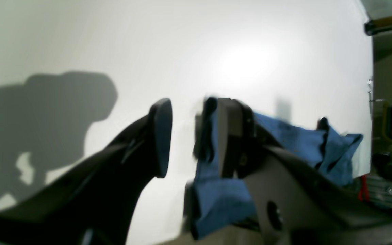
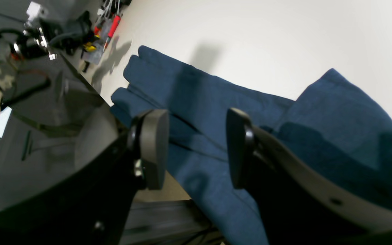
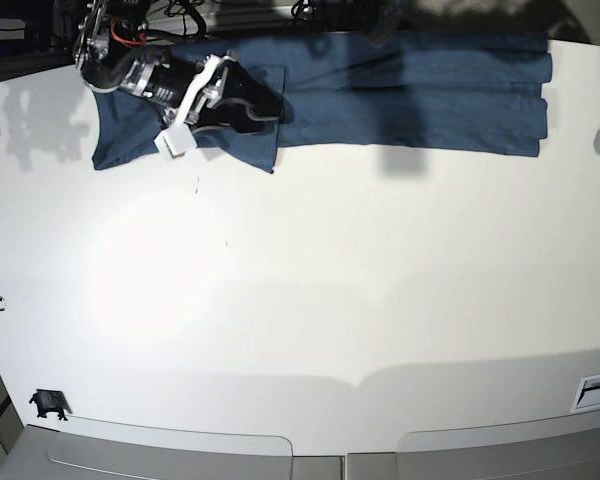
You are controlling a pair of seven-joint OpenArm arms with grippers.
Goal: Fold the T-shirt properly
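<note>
The T-shirt [image 3: 420, 95] is running off the table's [image 3: 310, 300] far edge under the base view's top; the right gripper [image 3: 265, 105] is covering part of it. In the left wrist view, motion blur is smearing the cloth.

The T-shirt [image 3: 410, 95] lies along the table's [image 3: 310, 300] far edge, right claw [image 3: 265, 105] over it.

The dark teal-blue cotton T-shirt [image 2: 196, 102] under the right end effector [image 2: 196, 148] looks matt, soft and finely woven. The smooth white tabletop [image 3: 300, 300] beneath shows a soft sheen.

The end effector's black pads [image 2: 155, 146] look matt.
</note>
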